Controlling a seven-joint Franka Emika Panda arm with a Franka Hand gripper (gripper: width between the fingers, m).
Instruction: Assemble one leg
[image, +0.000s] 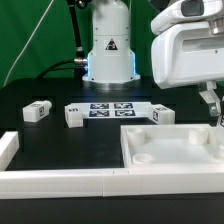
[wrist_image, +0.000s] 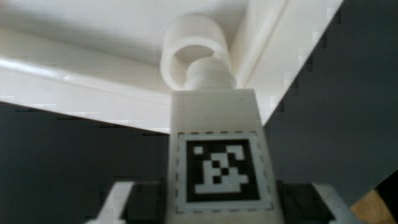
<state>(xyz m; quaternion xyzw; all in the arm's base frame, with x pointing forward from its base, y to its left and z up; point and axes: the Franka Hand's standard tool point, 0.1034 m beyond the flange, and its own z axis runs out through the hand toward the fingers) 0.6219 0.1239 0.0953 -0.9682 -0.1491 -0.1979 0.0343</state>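
My gripper is shut on a white leg, whose black-and-white tag faces the wrist camera. The dark fingers press on both sides of the leg. Its threaded tip sits at a round corner socket of the large white panel. I cannot tell whether the tip is inside the socket. In the exterior view the gripper hangs over the panel at the far right, and the held leg is mostly hidden there.
Three loose legs lie on the black table: one at the exterior view's left, one beside the marker board, one behind the panel. A white rail runs along the front and left.
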